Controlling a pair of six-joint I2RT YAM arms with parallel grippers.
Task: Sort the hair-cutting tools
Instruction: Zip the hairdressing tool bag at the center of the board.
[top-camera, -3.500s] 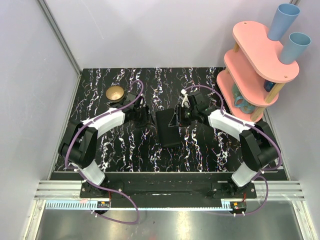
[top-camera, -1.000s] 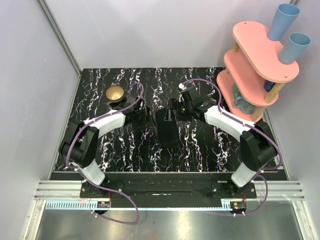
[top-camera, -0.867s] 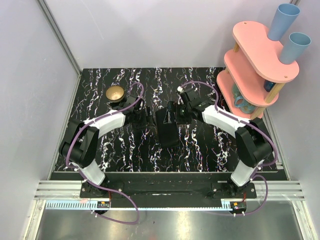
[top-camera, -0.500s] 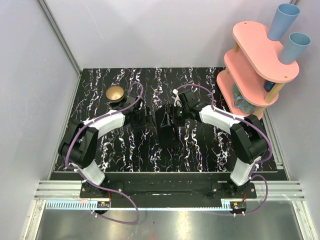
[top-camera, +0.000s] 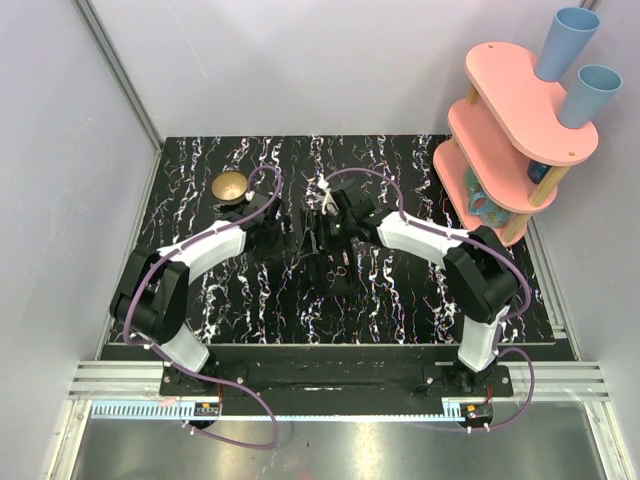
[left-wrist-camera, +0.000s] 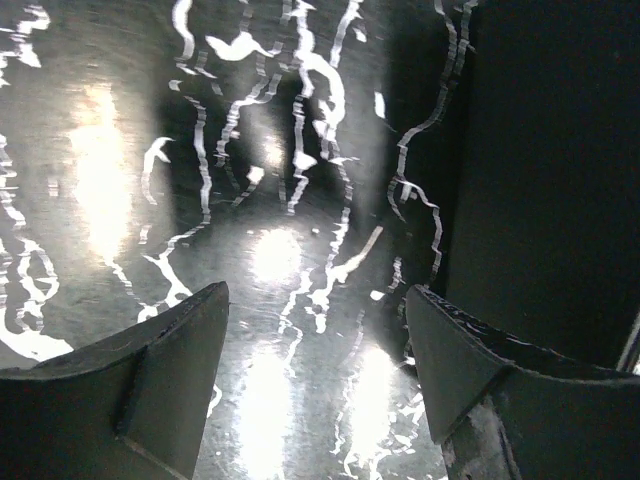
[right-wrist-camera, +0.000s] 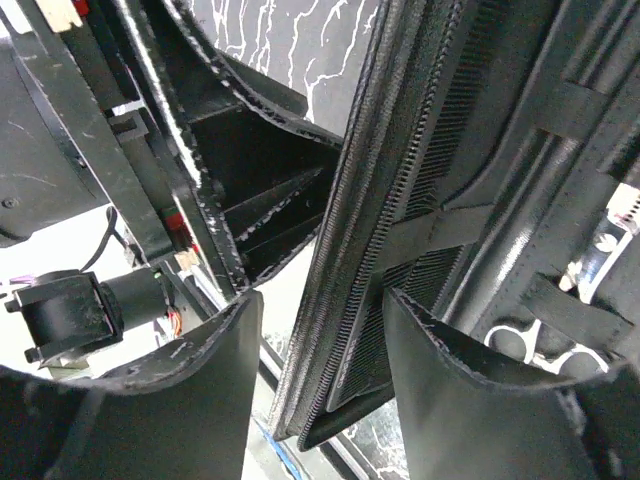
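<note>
Case edge (right-wrist-camera: 400, 200) within right gripper (right-wrist-camera: 322, 305) (scissors (right-wrist-camera: 540, 350) inside)

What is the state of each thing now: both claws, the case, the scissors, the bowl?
Case, partly open, one side raised.
Scissors, inside the case, tucked under straps.
Left claw, open, holding nothing.
Right claw, open, astride the case's raised edge.
Bowl, upright, apart from both arms.

A: Scissors (right-wrist-camera: 535, 348), state?
B: Silvery looped finger handles show, two loops side by side, tucked under elastic straps (right-wrist-camera: 560, 300) inside the open black case (right-wrist-camera: 440, 150). Blades hidden; count unclear.
</note>
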